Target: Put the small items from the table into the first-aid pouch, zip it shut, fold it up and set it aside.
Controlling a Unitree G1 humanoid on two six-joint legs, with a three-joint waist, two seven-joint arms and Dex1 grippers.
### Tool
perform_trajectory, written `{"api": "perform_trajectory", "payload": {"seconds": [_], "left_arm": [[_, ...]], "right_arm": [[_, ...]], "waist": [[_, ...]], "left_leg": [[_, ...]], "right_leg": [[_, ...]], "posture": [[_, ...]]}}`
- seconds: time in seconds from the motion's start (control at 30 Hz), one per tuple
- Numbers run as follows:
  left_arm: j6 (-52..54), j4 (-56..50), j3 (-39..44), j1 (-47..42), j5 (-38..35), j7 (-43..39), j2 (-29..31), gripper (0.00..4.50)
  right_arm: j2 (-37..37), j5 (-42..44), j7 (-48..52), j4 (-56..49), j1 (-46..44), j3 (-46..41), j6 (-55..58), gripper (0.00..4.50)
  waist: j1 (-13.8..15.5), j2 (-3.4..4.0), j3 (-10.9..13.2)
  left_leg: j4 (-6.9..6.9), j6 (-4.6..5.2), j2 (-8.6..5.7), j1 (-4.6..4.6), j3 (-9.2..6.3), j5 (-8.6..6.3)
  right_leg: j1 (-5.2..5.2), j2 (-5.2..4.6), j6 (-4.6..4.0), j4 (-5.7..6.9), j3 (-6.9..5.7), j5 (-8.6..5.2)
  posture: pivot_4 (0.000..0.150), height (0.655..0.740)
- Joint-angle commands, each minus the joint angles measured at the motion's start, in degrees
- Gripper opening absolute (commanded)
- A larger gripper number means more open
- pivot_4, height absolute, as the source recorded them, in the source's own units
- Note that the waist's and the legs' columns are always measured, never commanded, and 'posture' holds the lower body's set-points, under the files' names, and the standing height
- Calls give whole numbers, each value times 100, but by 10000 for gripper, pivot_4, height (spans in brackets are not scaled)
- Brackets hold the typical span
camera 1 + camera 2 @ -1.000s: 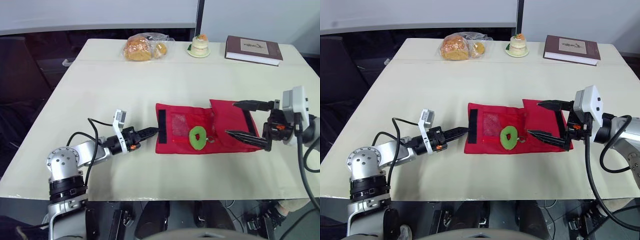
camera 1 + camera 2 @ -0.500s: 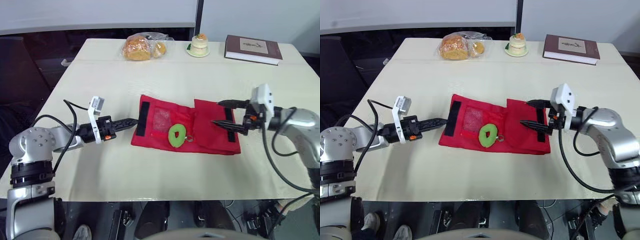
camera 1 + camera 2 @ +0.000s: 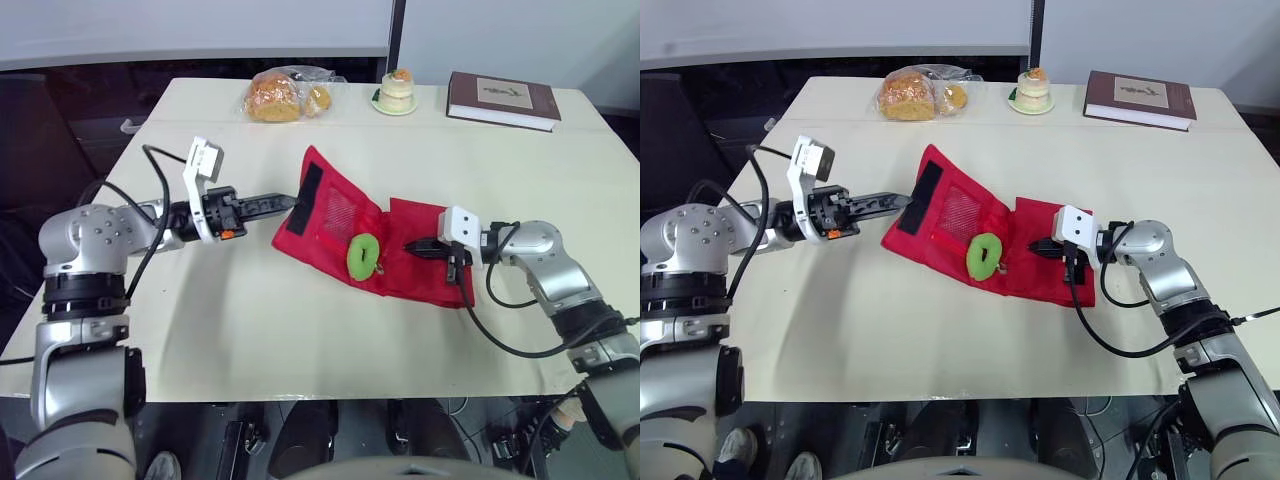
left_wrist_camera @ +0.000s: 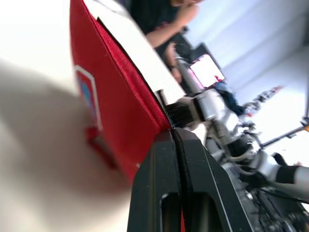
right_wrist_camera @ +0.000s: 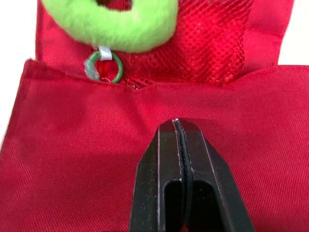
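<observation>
The red first-aid pouch (image 3: 335, 212) lies open across the middle of the table, with its left end raised off the surface. My left gripper (image 3: 292, 200) is shut on that raised edge (image 4: 145, 104), beside the black strip. A green plush ring (image 3: 362, 256) with a small metal ring (image 5: 108, 67) rests on the pouch's mesh pocket. My right gripper (image 3: 412, 246) is shut, its tips (image 5: 176, 121) touching the pouch's right flap just to the right of the plush ring (image 5: 125, 24). Whether any fabric is pinched between them I cannot tell.
Along the table's far edge stand a bag of bread (image 3: 285, 95), a small cake on a plate (image 3: 398, 92) and a brown book (image 3: 505, 100). Bare tabletop (image 3: 300, 330) stretches in front of the pouch.
The left gripper lifted the pouch's left edge and drew it back and to the left. The right gripper shut and followed the pouch leftward onto its right flap.
</observation>
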Motion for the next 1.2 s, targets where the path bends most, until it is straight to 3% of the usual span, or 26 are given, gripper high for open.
{"api": "perform_trajectory", "payload": {"seconds": [0.03, 0.27, 0.43, 0.63, 0.77, 0.87, 1.03, 1.17, 1.2], "left_arm": [[-65, 111, 28, -640, -131, -166, -501, 0], [-419, 365, -714, -985, 348, -504, -1876, 0], [-741, 706, -868, -986, 665, -628, -2428, 0], [-1039, 965, -776, -840, 834, -593, -2905, 0], [-995, 987, -857, -804, 926, -699, -2968, 0], [-1071, 1116, -924, -829, 1061, -777, -3054, 0], [-1171, 1281, -1057, -848, 1319, -892, -3239, 0], [-1576, 1688, -1195, -921, 1739, -680, -3623, 0], [-1703, 1811, -1239, -934, 1870, -627, -3736, 0]], "right_arm": [[98, -463, -257, 535, 97, 139, 74, 317], [319, -486, -428, 573, 131, 59, 157, 317], [346, -253, -654, 209, 319, -277, 310, 317], [76, 1045, -1029, -1918, 1264, -1711, 1331, 317], [-446, 1776, -970, -3209, 2449, -2748, 1843, 317], [-816, 2272, -599, -3636, 3428, -3671, 1850, 317], [-1131, 3154, -264, -3926, 4321, -4733, 2315, 317], [-1137, 3514, -303, -4319, 5078, -5505, 2613, 10273], [-1095, 3559, -361, -4436, 5261, -5658, 2645, 16860]], "waist": [[-12, -11, -6], [-123, -16, -13], [-128, -13, -14], [4, 4, -3], [49, 19, 5], [42, 20, 5], [10, 22, 4], [56, 26, 1], [58, 24, 2]], "left_leg": [[0, -1, 0, 1, 0, 0], [0, -2, 0, 5, 3, 1], [-2, -3, 6, 11, 4, 1], [0, 3, -8, -17, 2, -1], [-2, 15, -7, -28, -6, -9], [-5, 29, -8, -30, -11, -17], [-4, 39, -8, -15, 9, -22], [-4, 39, -5, -11, 5, -22], [-4, 39, -6, -17, -3, -23]], "right_leg": [[1, 0, 1, 1, 2, 1], [4, -1, 22, 2, 3, 14], [4, 6, 22, 3, 6, 14], [-8, -11, 23, -5, 8, 15], [-14, -10, 23, -5, 0, 14], [-14, -6, 25, -9, -6, 12], [-8, -2, 29, -10, 11, 10], [-6, 5, 25, -8, 11, -1], [-6, 5, 28, -8, 7, 2]], "posture": [[1500, 7289], [1500, 7289], [1500, 7289], [1500, 7289], [1500, 7289], [1500, 7289], [1500, 7289], [1500, 7289], [1500, 7289]]}}
